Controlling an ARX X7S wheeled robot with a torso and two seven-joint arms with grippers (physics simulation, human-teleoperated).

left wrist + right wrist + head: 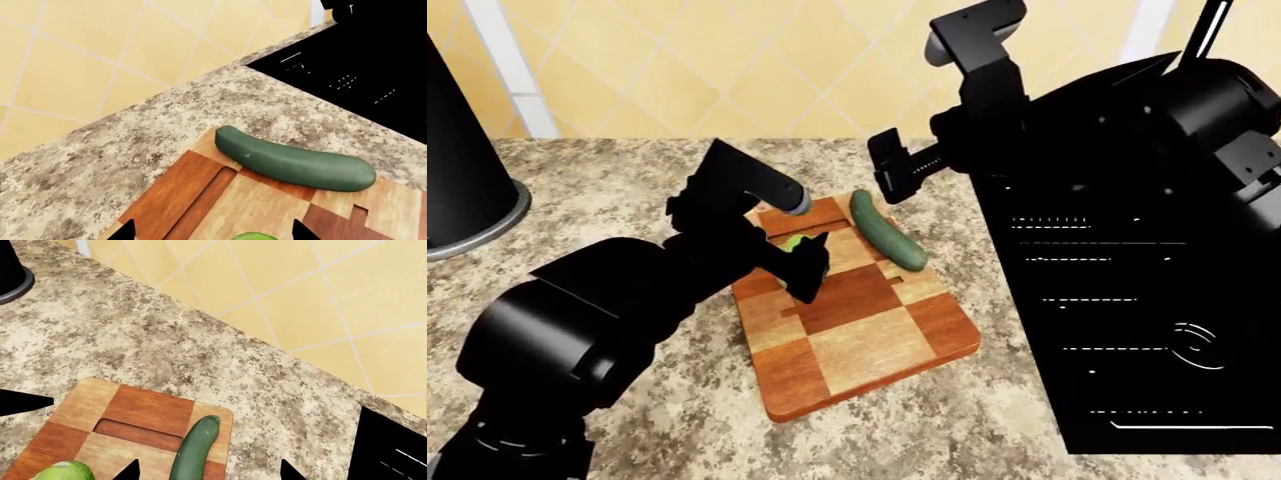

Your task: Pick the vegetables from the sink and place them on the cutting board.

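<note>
Hovering low over checkered wooden cutting board (868, 335): left gripper (802, 262), fingers spread around leafy pale-green cabbage (63, 472). Glossy slim cucumber (888, 232) resting on board's far edge. Right gripper (894, 172) above, spread, empty. Speckled granite countertop (601, 220) beneath.

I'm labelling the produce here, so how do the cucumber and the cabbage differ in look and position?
The cucumber is long, slim and dark green; the cabbage is round and light green. The cucumber lies fully exposed along the cutting board's edge nearest the sink, while the cabbage sits between the left gripper's open fingers, mostly hidden from the head view. Both are over the board.
</note>
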